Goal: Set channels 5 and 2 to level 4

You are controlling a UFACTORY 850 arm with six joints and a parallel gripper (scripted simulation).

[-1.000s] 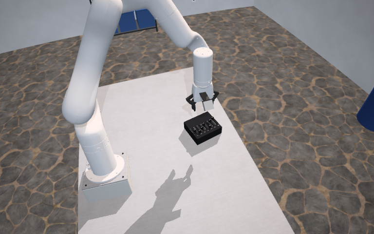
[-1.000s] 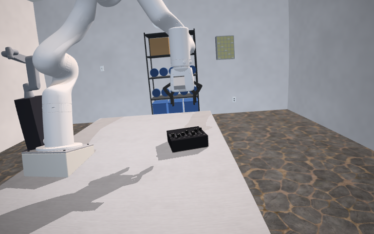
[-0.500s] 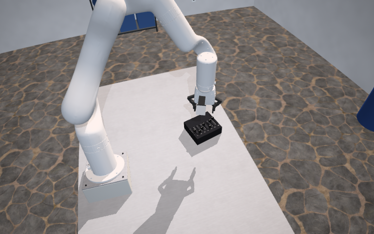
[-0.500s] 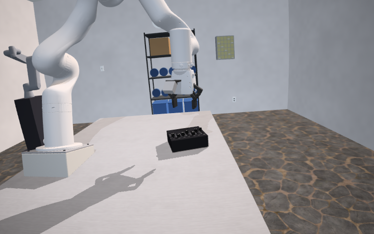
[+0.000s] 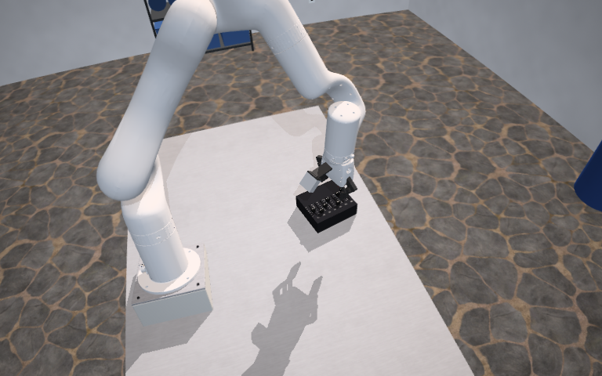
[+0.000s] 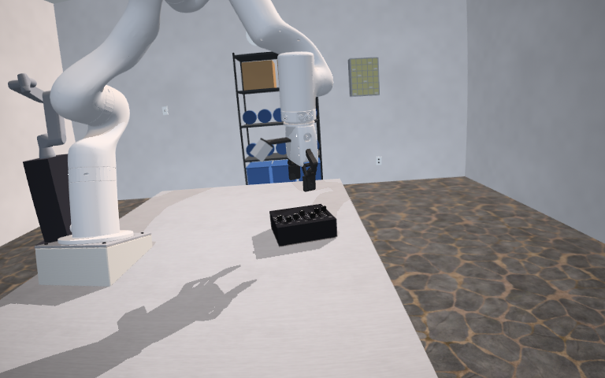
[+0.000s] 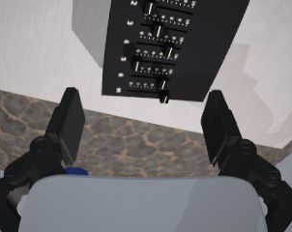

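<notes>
Exterior view: my released gripper [image 6: 306,174] hangs above the desk [image 6: 303,224]; shelf rack [image 6: 236,116] stands behind.

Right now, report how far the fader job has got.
Done: nothing visible. The lighting desk stands on the table. In hand: the open, empty pincer hangs above the desk's far edge, touching no fader. Left: both channels; levels unreadable.
</notes>
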